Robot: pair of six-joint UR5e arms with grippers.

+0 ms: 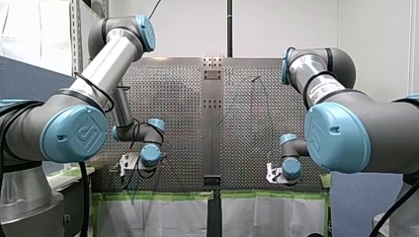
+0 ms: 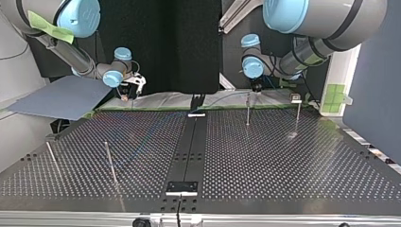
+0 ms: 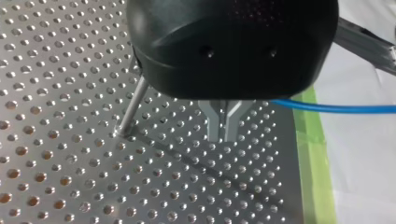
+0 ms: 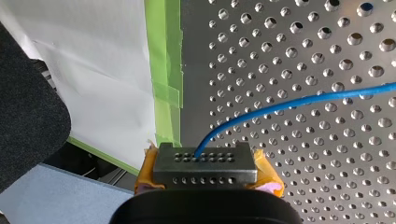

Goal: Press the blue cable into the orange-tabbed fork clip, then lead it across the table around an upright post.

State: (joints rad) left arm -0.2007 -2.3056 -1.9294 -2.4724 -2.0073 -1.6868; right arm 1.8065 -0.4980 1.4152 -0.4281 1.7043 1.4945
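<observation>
Right end effector [image 4: 204, 158] clamps thin blue cable [image 4: 303, 100], curving away

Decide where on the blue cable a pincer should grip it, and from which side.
Grip the cable on its free stretch above the table, coming down from above with the jaws across it. It is thin and runs low over the surface, so a sideways approach would likely hit the table. My right pincer seems shut on it this way.
</observation>
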